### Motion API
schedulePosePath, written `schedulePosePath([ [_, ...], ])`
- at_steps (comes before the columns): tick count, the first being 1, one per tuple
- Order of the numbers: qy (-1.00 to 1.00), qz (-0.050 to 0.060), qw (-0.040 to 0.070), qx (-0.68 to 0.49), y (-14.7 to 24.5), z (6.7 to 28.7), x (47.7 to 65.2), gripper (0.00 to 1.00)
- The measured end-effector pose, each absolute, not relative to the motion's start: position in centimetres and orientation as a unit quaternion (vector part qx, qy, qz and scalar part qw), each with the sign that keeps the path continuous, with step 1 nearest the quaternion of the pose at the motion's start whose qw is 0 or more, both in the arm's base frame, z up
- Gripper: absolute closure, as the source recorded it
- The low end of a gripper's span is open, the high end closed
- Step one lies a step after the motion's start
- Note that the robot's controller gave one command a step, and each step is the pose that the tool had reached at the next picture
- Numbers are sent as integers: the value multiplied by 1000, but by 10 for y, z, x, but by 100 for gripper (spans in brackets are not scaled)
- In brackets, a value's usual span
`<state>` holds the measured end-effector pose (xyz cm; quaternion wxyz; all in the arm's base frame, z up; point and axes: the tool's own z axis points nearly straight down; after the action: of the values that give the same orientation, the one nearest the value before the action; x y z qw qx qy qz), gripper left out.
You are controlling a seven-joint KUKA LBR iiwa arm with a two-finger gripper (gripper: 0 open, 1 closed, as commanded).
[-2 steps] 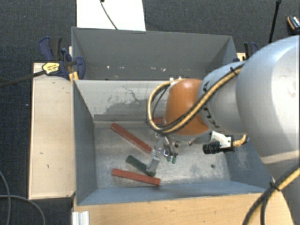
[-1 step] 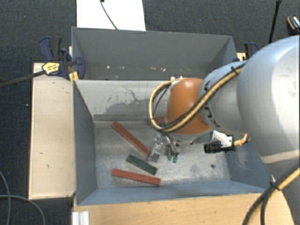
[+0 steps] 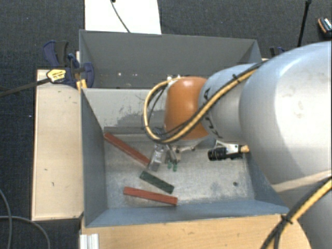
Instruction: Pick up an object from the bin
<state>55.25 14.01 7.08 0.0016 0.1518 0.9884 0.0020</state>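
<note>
Hand [image 3: 165,161] above green bar [image 3: 156,182]; red stick [image 3: 124,148] beside, red slat [image 3: 150,196] near.

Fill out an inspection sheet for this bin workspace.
Surface: grey metal bin, with pale scuffs and specks on its floor.
Job's things: long red-brown stick lying aslant at the bin's left. Dark green bar lies just in front of the gripper. Red-brown bar lies near the front wall. Black cylinder lies at the right, beside the arm.
Clutter: nothing seen.
Grippers: gripper is low over the bin floor, between the stick's lower end and the green bar. Whether it holds anything cannot be told.
Cables: yellow-and-black cable loops round the orange wrist cover. A black cable lies outside the bin at left.
Surroundings: dark carpet.
</note>
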Motion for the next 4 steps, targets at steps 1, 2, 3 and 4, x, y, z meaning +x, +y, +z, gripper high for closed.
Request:
schedulePosePath([
  [1,988,1,1,154,137,70,552,0],
  [2,996,2,2,89,199,71,572,0],
  [3,996,-1,2,91,194,70,572,100],
  [4,996,0,5,86,117,177,556,100],
])
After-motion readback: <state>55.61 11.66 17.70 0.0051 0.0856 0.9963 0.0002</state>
